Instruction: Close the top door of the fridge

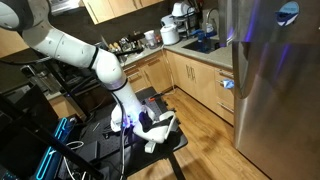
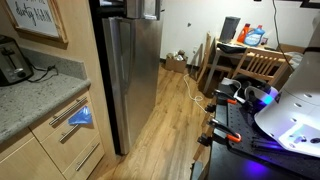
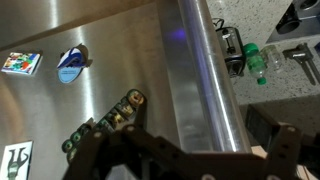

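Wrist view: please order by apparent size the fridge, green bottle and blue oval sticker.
1. Fridge, by far.
2. Green bottle and blue oval sticker look about alike; I cannot rank them.

Fridge [image 2: 130,80] stands at end of the counter [image 2: 40,95] in an exterior view, w/ toaster [image 2: 10,60] on the counter left of it; chair [image 2: 262,65] well behind, to the right. Wrist view: sticker [image 3: 70,65] sits on top door [image 3: 130,45], magnets [image 3: 105,122] below-right of it.

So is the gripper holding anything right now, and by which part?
Nothing; the gripper is open and empty, with the fridge front and the counter behind it.
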Action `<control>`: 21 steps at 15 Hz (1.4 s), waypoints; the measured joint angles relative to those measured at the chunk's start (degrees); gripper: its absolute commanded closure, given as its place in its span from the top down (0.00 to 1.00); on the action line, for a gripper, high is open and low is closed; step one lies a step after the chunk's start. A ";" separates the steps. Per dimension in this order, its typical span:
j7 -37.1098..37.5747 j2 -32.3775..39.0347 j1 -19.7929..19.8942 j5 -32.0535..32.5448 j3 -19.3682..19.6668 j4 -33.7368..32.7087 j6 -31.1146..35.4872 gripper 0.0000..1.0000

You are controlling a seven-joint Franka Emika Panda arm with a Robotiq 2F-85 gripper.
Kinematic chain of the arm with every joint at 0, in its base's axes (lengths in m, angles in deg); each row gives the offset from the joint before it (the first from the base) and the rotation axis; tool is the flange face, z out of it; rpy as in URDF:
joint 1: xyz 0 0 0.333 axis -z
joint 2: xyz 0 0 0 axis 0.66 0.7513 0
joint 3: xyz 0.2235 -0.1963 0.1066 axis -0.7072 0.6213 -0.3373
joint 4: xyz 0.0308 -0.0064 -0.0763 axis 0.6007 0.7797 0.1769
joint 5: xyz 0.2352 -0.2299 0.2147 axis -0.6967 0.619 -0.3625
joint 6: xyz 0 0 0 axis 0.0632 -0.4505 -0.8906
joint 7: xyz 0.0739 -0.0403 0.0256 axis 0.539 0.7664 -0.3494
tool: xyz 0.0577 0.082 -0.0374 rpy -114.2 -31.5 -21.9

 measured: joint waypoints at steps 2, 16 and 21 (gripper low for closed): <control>-1.19 0.08 -0.08 -0.01 0.30 -0.10 0.24 1.00; -2.98 2.82 -1.27 -0.01 0.41 -0.31 2.81 1.00; -5.19 3.07 -2.13 -0.57 1.40 -0.32 3.63 1.00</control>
